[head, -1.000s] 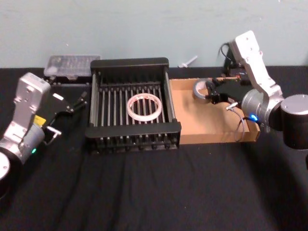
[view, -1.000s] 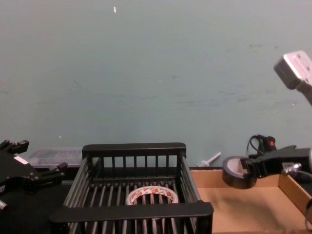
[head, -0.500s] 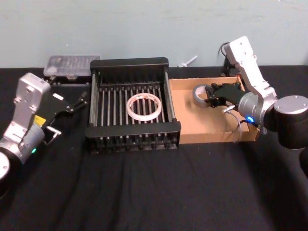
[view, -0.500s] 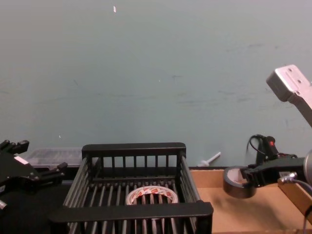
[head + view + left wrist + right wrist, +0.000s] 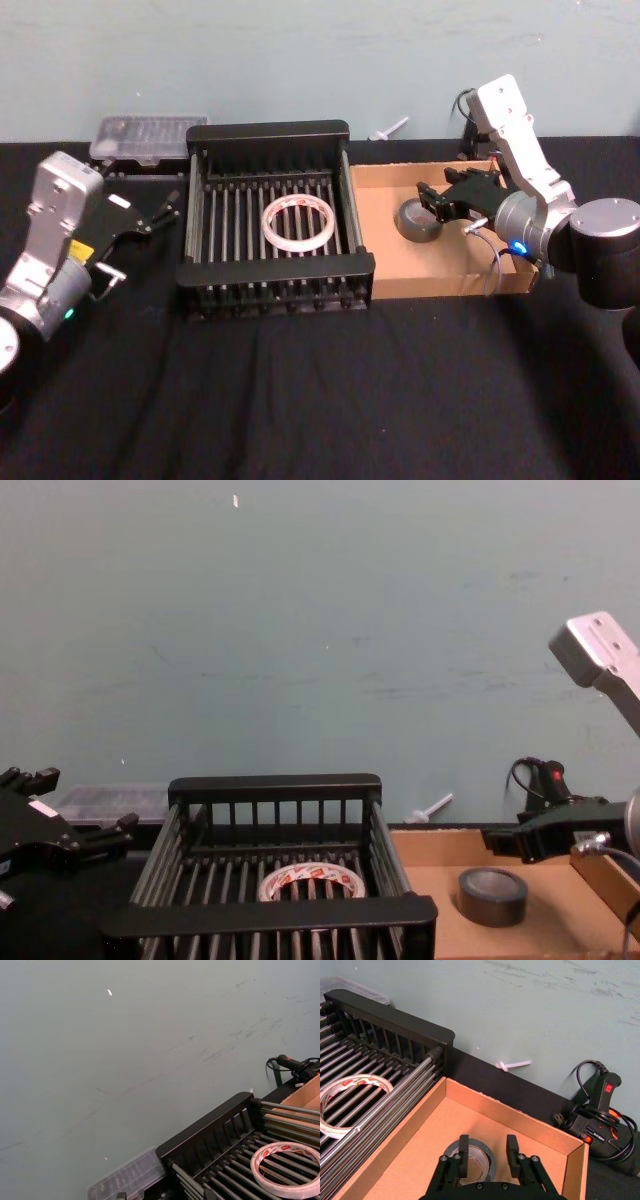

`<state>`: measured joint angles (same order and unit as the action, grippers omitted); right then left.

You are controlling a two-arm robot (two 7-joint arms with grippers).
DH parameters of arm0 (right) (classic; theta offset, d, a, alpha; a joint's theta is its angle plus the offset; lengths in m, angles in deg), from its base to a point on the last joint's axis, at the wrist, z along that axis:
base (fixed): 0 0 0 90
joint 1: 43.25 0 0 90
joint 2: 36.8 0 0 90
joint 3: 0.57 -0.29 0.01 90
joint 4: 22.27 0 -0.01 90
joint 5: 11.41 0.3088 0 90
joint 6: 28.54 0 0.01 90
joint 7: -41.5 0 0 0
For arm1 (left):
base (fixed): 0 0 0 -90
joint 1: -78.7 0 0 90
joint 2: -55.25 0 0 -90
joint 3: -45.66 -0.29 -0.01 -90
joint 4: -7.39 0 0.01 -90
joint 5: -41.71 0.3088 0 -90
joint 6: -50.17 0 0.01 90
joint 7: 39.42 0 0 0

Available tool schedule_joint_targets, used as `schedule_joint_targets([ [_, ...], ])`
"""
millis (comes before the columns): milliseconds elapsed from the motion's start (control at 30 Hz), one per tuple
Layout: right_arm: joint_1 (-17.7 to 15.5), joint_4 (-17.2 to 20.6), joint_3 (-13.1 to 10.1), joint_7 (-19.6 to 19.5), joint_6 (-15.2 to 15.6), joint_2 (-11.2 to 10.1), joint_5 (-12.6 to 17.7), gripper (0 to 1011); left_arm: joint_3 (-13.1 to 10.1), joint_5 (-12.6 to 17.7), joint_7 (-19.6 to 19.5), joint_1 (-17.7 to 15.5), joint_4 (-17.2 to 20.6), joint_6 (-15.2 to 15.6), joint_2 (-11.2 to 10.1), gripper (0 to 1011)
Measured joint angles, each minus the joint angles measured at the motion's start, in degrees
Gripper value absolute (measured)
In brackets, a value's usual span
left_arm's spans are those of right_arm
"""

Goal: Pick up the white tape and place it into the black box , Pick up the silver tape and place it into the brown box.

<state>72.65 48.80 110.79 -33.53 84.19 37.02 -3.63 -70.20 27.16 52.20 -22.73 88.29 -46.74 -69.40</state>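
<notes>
Black box (image 5: 270, 275): on the counter (image 5: 320, 400), left of the brown box.
Brown box (image 5: 440, 283): holds the silver tape.
White tape (image 5: 298, 222): flat on the black box's slats.
Silver tape (image 5: 417, 220): flat on the cardboard floor.
Right claw (image 5: 487, 1152): spread, above the silver tape.
Left claw (image 5: 172, 203): beside the black box; open and empty.

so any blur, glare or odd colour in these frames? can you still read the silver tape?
Head view: soft overall; the silver tape is a dark smear on the brown box floor. Chest view: sharper, roll outline clean. Right wrist view: crispest; right gripper jaws open above the roll. Left wrist view: the white tape print is visible but not legible. Teal cast throughout, no strong glare.
</notes>
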Motion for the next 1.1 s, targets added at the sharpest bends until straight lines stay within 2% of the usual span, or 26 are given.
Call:
schedule_joint_targets([
  [67,-0.01,0.02,-0.01,0.01,0.00,-0.01,0.01,524,0.00,0.00,0.00,0.00,0.00,0.00,0.00,1001],
  [100,-0.01,0.03,-0.02,0.01,-0.01,-0.01,0.03,524,0.00,0.00,0.00,0.00,0.00,0.00,0.00,1001],
  [267,-0.04,0.06,-0.02,0.03,-0.02,-0.05,0.07,728,-0.01,0.00,0.00,0.00,0.00,0.00,0.00,1001],
  [300,-0.04,0.06,-0.02,0.03,-0.02,-0.05,0.07,728,0.00,0.00,0.00,0.00,0.00,0.00,0.00,1001],
  [333,-0.05,0.07,-0.02,0.03,-0.02,-0.05,0.08,786,0.00,0.00,0.00,0.00,0.00,0.00,0.00,1001],
  [367,-0.05,0.08,-0.02,0.03,-0.02,-0.06,0.09,786,0.00,0.00,0.00,0.00,0.00,0.00,0.00,1002],
  [400,-0.05,0.09,-0.02,0.04,-0.02,-0.07,0.10,839,0.00,0.00,0.00,0.00,0.00,0.00,0.00,1001],
  [567,-0.08,0.12,-0.02,0.04,-0.02,-0.07,0.12,969,0.00,0.00,0.00,0.00,0.00,0.00,0.00,1001],
  [633,-0.08,0.12,-0.02,0.04,-0.02,-0.08,0.13,1002,0.00,0.00,0.00,0.00,0.00,0.00,0.00,1001],
  [1100,-0.08,0.12,-0.03,0.04,-0.02,-0.07,0.13,1002,0.00,0.00,0.00,0.00,0.00,0.00,0.00,1002],
])
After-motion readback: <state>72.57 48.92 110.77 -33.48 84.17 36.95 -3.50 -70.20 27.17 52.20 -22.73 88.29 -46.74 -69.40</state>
